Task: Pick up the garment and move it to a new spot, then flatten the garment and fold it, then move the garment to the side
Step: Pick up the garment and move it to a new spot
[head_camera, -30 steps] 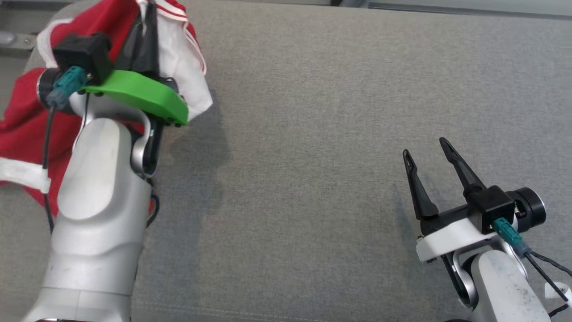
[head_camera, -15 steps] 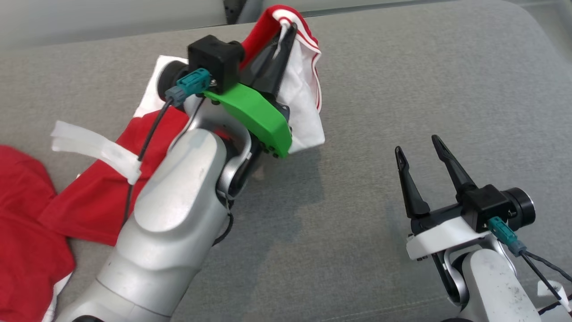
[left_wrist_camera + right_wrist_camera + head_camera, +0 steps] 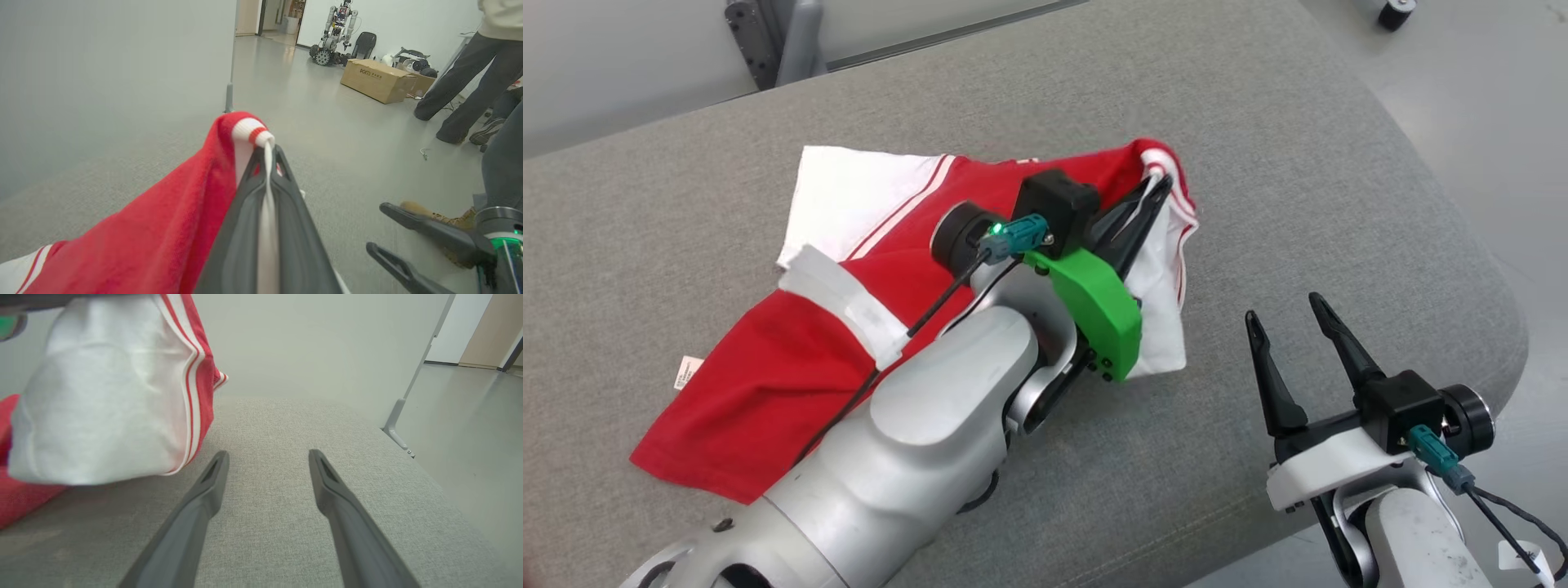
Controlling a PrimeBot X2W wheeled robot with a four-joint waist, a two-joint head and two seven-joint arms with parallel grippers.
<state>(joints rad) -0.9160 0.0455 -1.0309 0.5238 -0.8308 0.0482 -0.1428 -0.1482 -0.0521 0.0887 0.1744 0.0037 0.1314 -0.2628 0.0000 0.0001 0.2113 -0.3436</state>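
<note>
Relocation stage. The left gripper point(image 3: 1156, 186), jaws pinching the ribbed hem of the red-and-white garment point(image 3: 760, 392), holds that edge raised at frame centre; the rest lies on the grey padded surface point(image 3: 1013, 90) toward lower left. The right gripper point(image 3: 1284, 310), lower right, is spread and empty. Flattening, folding and setting aside appear not yet done. A cardboard box point(image 3: 378, 79), upper right of the left wrist view, hides its contents.

Grey fabric-covered pad point(image 3: 1298, 163), rounded at its corner, a red-and-white garment point(image 3: 752, 400) partly flat across it.
</note>
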